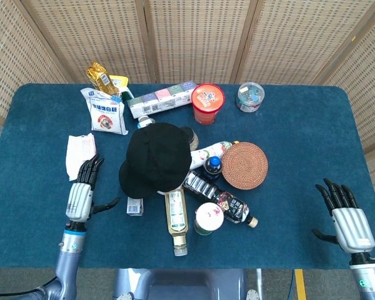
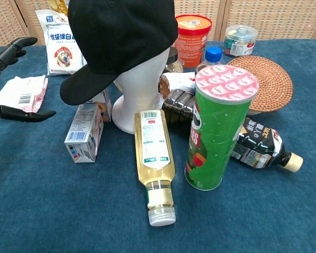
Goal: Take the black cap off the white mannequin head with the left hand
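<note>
The black cap [image 1: 154, 159] [image 2: 116, 39] sits on the white mannequin head [image 2: 138, 89] in the middle of the blue table, brim pointing toward the front left. My left hand [image 1: 84, 194] [image 2: 8, 79] hovers open to the left of the cap, fingers spread and thumb pointing at it, a short gap from the brim. Far off at the front right edge, my right hand [image 1: 344, 215] is open and empty; the chest view does not show it.
Clutter rings the head: a small carton [image 2: 84, 132], a lying yellow bottle [image 2: 154, 158], a green can [image 2: 216, 129], a dark bottle [image 2: 260, 145], a woven coaster [image 1: 244, 164], a red cup [image 1: 207, 102], a white packet [image 1: 81, 153] and snack bags [image 1: 105, 106].
</note>
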